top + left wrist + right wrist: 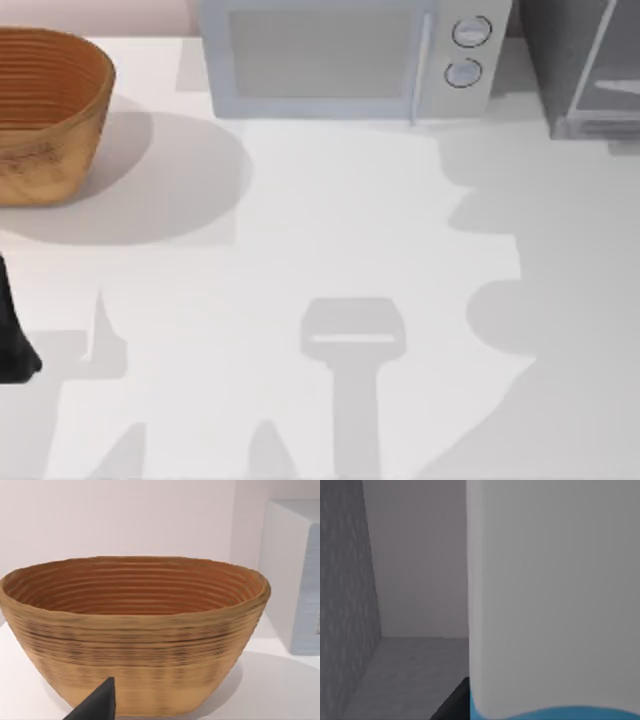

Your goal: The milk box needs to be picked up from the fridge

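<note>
The right end effector [452, 705] is inside the fridge [585, 70] at the frame's upper right, close against the milk box [550, 600]; I cannot tell its finger state. Lifting out seems left. The left end effector [95, 705] idles near the wicker basket [45, 110].

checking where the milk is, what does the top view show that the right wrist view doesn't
Top view: wicker basket on the left, microwave at the back, parked left arm at the left edge. Right wrist view: the milk box up close, the right hand beside it. Both: the fridge, its outside from above, its inside from the wrist.
</note>
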